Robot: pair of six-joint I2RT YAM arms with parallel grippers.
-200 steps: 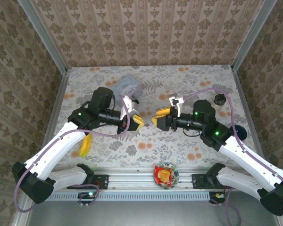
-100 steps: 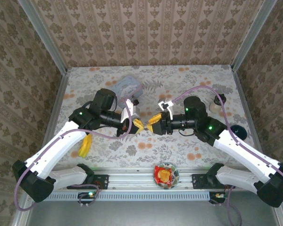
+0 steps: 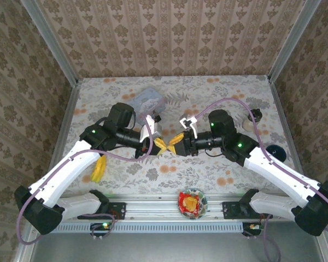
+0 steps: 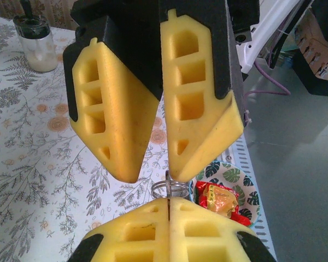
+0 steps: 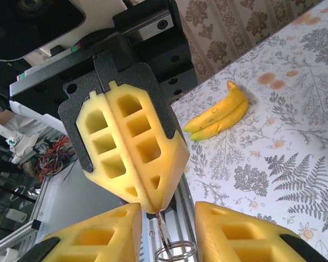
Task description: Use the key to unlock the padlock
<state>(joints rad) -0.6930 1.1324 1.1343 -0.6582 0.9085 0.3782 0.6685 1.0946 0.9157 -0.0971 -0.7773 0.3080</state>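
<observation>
The key [image 5: 163, 228], pinched by left fingers [image 5: 147, 147], pokes between parted right fingers [image 5: 246, 234].

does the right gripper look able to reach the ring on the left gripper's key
probably yes: the ring on the key pinched in the shut left gripper sits between the open fingers of the right gripper, nothing blocking

Above the middle of the bench [image 3: 218, 93], the left pincer [image 3: 163, 145] and right pincer [image 3: 175, 140] meet tip to tip. The key [image 5: 163, 226] juts from the left one, its ring between the right one's fingers. Behind them to the left lies a pale plastic container, with a banana [image 3: 98, 168] front-left, a bottle [image 3: 253, 115] back-right and a plate [image 4: 232, 176] at the front edge.
</observation>
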